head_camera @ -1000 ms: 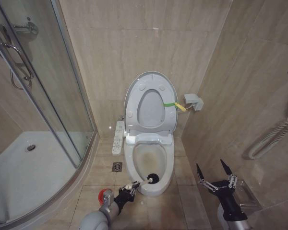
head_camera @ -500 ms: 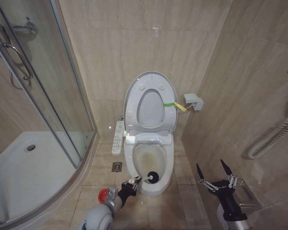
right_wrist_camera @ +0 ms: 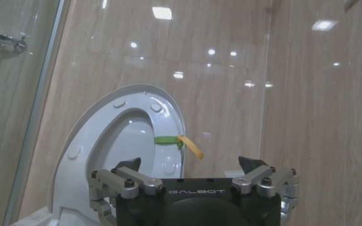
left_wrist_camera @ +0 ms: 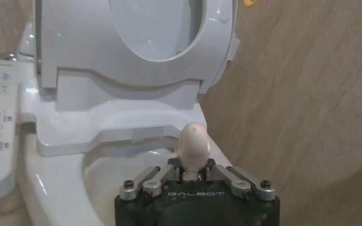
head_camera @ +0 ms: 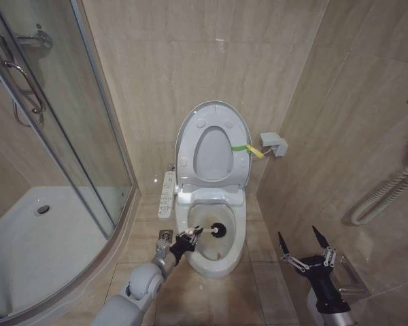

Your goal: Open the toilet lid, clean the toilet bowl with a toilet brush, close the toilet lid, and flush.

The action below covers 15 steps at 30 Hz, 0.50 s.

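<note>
Your left gripper (head_camera: 188, 236) pinching the thin pale-handled toilet brush (head_camera: 216, 230), dark bristles inside the stained white ceramic toilet bowl (head_camera: 221, 266), glossy white oval toilet lid (head_camera: 190, 130) upright, your right gripper (head_camera: 304, 246) spread wide, idle by the wall.

The toilet lid (head_camera: 213, 144), glossy white and oval, stands raised against the wall at twelve o'clock of the toilet bowl (head_camera: 211, 255), the seat ring up against it and small round bumpers showing. The white ceramic bowl is open, with yellowish-brown staining inside. The toilet brush (head_camera: 216, 229) has its dark round head inside the bowl; its pale handle slants out toward eight o'clock.
</note>
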### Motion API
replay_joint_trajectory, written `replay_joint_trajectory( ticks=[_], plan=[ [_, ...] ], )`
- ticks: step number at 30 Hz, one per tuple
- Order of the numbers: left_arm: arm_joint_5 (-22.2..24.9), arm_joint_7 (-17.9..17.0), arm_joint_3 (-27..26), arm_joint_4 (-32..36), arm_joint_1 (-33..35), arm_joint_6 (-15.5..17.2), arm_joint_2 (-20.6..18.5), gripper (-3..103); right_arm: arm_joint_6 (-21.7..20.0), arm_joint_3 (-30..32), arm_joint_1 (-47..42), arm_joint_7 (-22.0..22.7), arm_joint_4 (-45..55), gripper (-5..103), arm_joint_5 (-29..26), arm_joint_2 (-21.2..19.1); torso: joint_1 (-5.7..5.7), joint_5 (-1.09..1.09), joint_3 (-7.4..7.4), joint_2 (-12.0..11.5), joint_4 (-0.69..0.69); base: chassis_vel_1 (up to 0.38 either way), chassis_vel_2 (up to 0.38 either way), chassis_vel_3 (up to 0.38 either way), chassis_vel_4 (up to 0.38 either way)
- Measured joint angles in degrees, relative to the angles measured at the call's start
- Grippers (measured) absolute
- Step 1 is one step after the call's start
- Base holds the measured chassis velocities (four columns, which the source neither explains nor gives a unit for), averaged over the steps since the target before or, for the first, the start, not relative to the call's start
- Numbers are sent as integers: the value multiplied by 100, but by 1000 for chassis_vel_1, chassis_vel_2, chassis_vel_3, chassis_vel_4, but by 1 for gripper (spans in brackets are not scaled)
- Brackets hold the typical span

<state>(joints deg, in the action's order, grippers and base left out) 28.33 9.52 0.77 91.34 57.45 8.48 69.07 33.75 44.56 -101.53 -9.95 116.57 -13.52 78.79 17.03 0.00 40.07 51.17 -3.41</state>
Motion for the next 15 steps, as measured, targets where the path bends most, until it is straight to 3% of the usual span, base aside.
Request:
replay_joint_trajectory(
  ticks=[5, 15],
  plan=[
    [-50, 145, 89, -346, -227, -151, 54, 18, 0, 0, 0, 0, 0, 100, 0, 0, 0, 0, 0, 0, 1, 0, 0, 0, 0],
    [-54, 814, 347, -1653, -1195, -714, 372, 18, 0, 0, 0, 0, 0, 100, 0, 0, 0, 0, 0, 0, 0, 0, 0, 0, 0]
  ],
)
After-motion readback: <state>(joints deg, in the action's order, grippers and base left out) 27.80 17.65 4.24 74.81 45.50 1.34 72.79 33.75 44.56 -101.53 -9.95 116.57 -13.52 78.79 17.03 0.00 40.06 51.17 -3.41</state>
